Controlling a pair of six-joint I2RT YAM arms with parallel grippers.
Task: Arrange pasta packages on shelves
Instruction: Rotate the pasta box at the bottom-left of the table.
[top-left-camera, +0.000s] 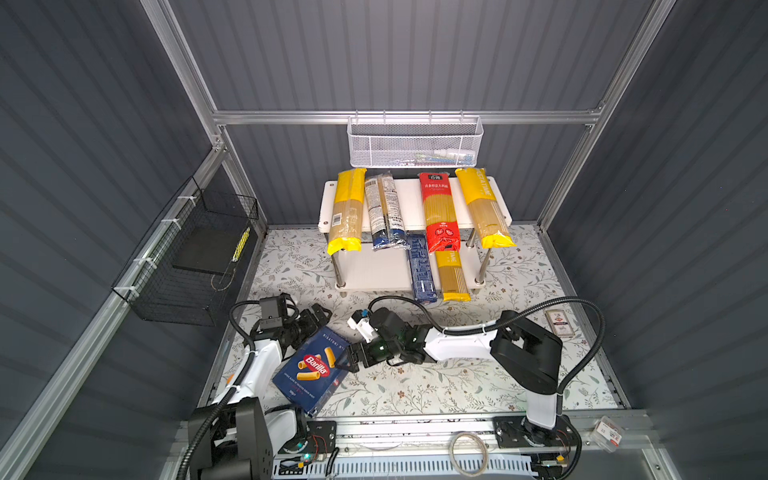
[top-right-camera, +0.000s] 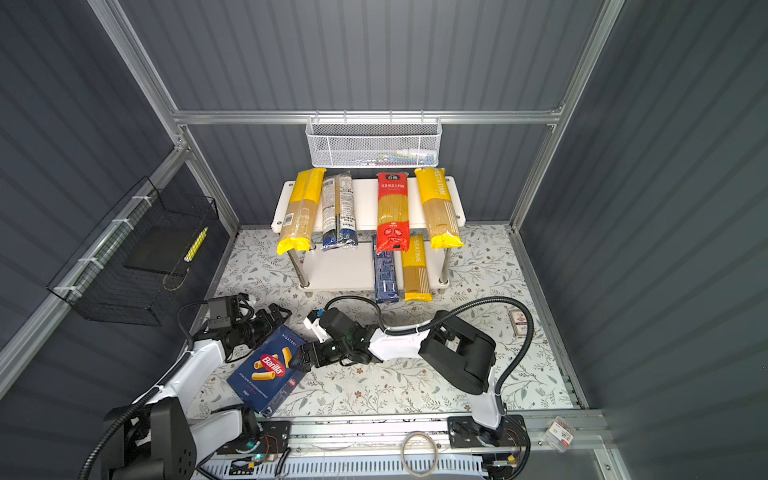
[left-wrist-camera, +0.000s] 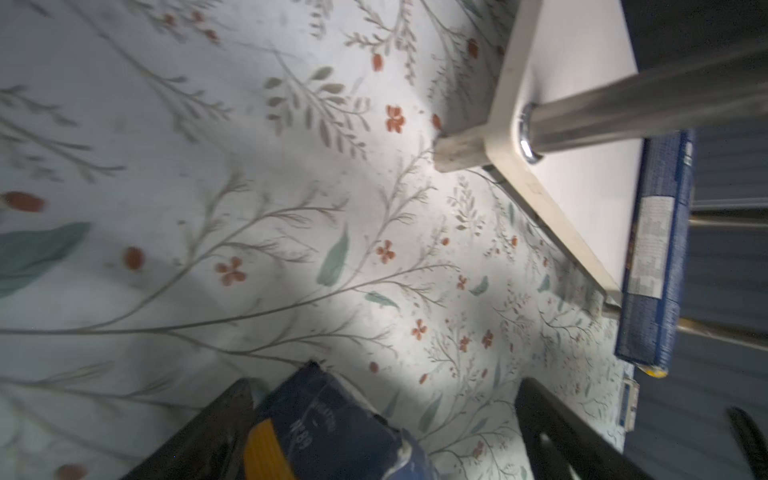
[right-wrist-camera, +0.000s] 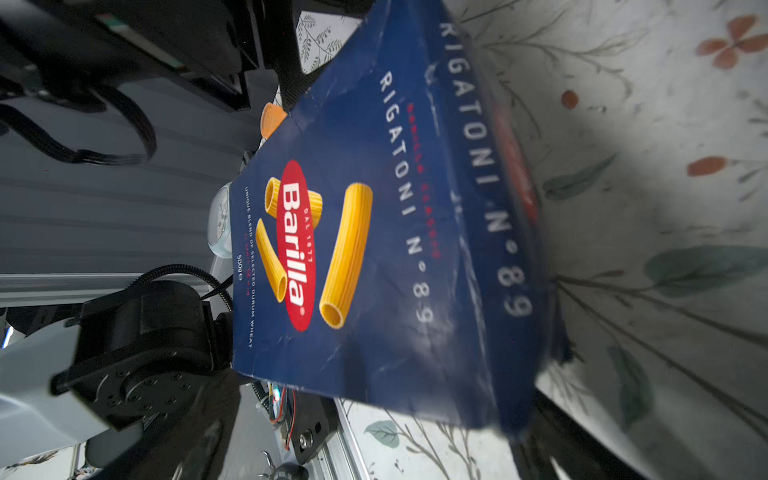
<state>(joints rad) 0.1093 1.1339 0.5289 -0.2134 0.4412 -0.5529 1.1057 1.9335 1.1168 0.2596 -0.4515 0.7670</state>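
Booth: grey ribbed walls around a floral tabletop (top-left-camera: 436, 382).
Barilla box (top-left-camera: 309, 368): askew at the tabletop's near left, between my two arms, well apart from the shelves (top-left-camera: 370, 270).
My left gripper (left-wrist-camera: 384, 386): jaws spread wide, the box's far corner poking between them.
My right gripper (top-left-camera: 347, 359): jaws spread wide at the box's right edge.
Top shelf (top-left-camera: 411, 199): yellow bag (top-left-camera: 347, 208), grey-and-blue bag (top-left-camera: 384, 212), red bag (top-left-camera: 438, 212), second yellow bag (top-left-camera: 484, 208), all overhanging the front.
Lower shelf: narrow blue box (top-left-camera: 422, 270) beside a third yellow bag (top-left-camera: 453, 274).

wide cardboard Barilla box (top-left-camera: 309, 370): dark blue, red oval, yellow tubes | flat table cover (top-left-camera: 415, 386): white, green-leaf red-flower print | two-tier board rack (top-left-camera: 411, 199): white, chrome legs
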